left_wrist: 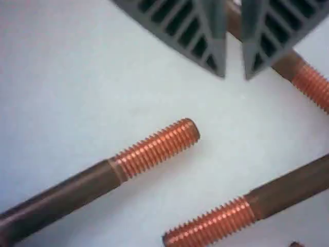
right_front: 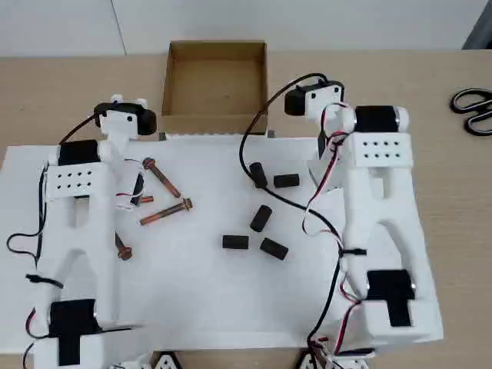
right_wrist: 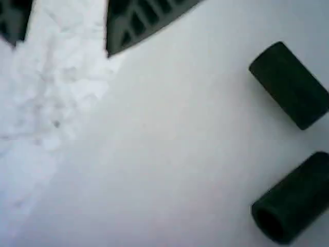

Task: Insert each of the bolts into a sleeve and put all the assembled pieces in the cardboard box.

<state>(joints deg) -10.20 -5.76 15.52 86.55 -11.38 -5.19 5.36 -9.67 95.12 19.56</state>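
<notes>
Under the left hand (left_wrist: 234, 72), one bolt (left_wrist: 303, 77) lies flat on the worktop's (right_front: 46, 92) left side, its shaft slanting beneath barely parted, empty fingers (left_wrist: 195, 31). Two sleeves (right_wrist: 290, 85) lie just beside the right hand (right_wrist: 64, 46), spread wide and empty.

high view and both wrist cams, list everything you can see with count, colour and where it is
cardboard box: one, brown, at the sheet's far edge
bolts: four seen, copper, on the sheet by the left arm, two partly under it
sleeves: five, black, loose mid-sheet, nearer the right arm
sheet: one, white, on the table under both arms
scissors: one pair, black, on the table beyond the right arm
table: one, tan
left arm: white; left claw grey, just above a bolt, narrowly parted
right arm: white; right claw dark, wide open over the sheet beside two sleeves
</notes>
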